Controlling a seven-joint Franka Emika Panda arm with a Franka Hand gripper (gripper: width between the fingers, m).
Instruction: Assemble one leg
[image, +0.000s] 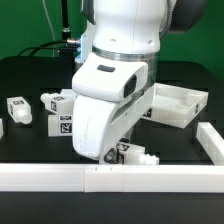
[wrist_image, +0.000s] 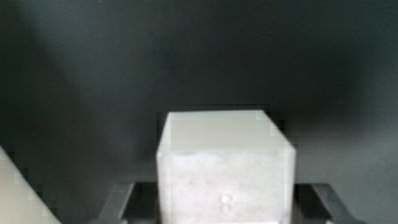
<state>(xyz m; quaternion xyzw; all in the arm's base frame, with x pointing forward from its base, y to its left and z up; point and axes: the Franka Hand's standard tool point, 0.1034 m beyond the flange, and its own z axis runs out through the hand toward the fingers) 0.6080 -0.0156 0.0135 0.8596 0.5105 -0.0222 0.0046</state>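
White plastic shows low in the wrist view: the leg (wrist_image: 226, 160) sits squarely between the two dark fingers (wrist_image: 135, 203) of the claw (wrist_image: 226, 208). They are still open at its sides, so the claw is only closing on it. In the exterior view the claw (image: 117, 150) hangs low over the black tabletop (image: 30, 145). The leg (image: 135, 154) juts out from under it, tag showing, just behind the white front rail (image: 60, 176). Other legs (image: 62, 125) lie well apart from the claw on the exterior view's left. A flat white panel (image: 182, 105) lies off to its right.
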